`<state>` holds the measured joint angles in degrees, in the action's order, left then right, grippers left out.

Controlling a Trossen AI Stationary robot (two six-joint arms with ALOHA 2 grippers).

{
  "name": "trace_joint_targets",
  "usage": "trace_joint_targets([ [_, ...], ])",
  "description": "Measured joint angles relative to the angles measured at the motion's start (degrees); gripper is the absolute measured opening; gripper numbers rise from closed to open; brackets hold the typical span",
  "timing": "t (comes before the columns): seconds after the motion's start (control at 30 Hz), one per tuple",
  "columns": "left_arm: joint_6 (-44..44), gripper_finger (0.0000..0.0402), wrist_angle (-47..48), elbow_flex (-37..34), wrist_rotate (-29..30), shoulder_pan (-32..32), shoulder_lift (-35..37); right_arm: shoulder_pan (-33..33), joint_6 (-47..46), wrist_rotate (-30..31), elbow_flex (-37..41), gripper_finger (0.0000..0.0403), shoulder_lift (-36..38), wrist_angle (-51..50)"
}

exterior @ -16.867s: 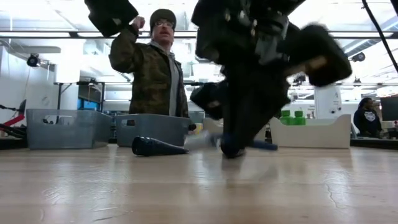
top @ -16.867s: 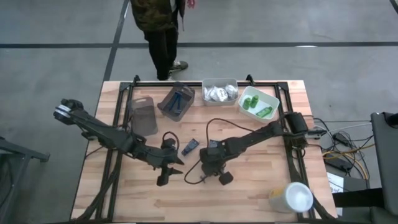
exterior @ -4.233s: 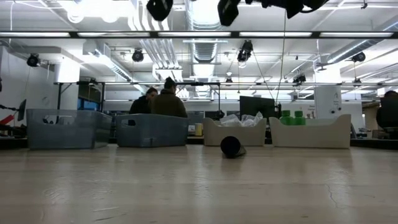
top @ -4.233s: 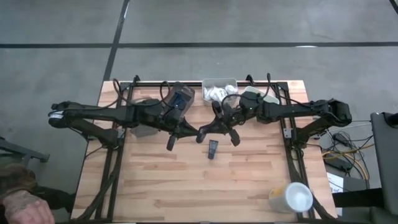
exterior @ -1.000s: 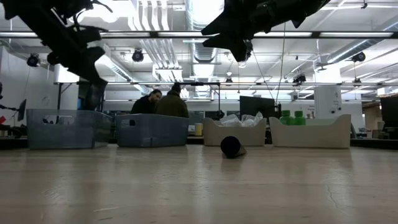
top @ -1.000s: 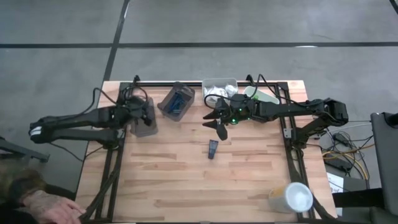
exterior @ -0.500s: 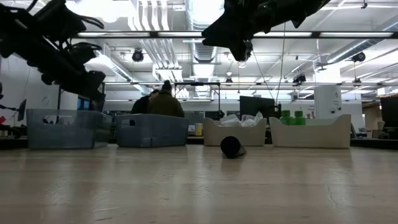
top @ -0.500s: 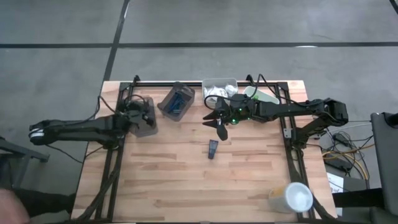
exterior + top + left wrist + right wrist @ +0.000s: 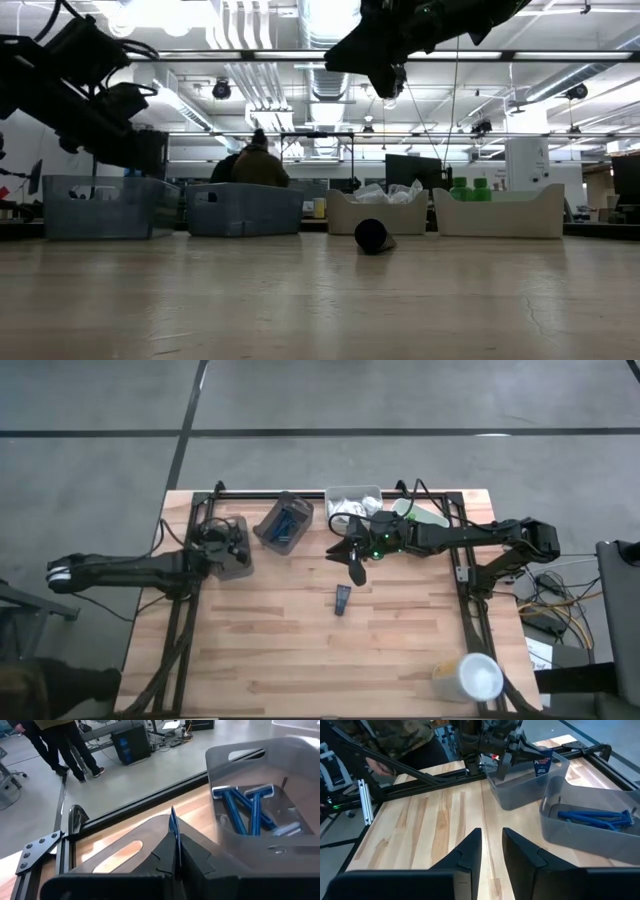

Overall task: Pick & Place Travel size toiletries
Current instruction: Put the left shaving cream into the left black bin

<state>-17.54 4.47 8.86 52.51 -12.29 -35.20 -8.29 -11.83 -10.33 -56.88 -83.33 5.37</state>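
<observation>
Left tool (image 9: 176, 851) (shut) on flat blue tube (image 9: 173, 826)

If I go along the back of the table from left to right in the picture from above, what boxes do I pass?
Dark grey tray → grey tray with blue razors → clear tray of white packets → white tray with green bottles.

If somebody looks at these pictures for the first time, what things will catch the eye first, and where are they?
The left gripper hangs over the grey tray at the table's back left, shut on a flat dark blue packet. The right gripper hovers near the middle of the table with nothing between its fingers. Just in front of it one dark tube lies alone on the wood.
</observation>
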Motion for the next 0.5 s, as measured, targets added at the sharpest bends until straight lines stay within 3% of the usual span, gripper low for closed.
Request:
trace_joint_targets([
  [0.5, -0.88, 0.005, -3.58, -2.51, -0.41, -0.46, -0.04, 0.02, -0.16, -0.02, 0.0, 0.0038, 0.0, 0.19],
])
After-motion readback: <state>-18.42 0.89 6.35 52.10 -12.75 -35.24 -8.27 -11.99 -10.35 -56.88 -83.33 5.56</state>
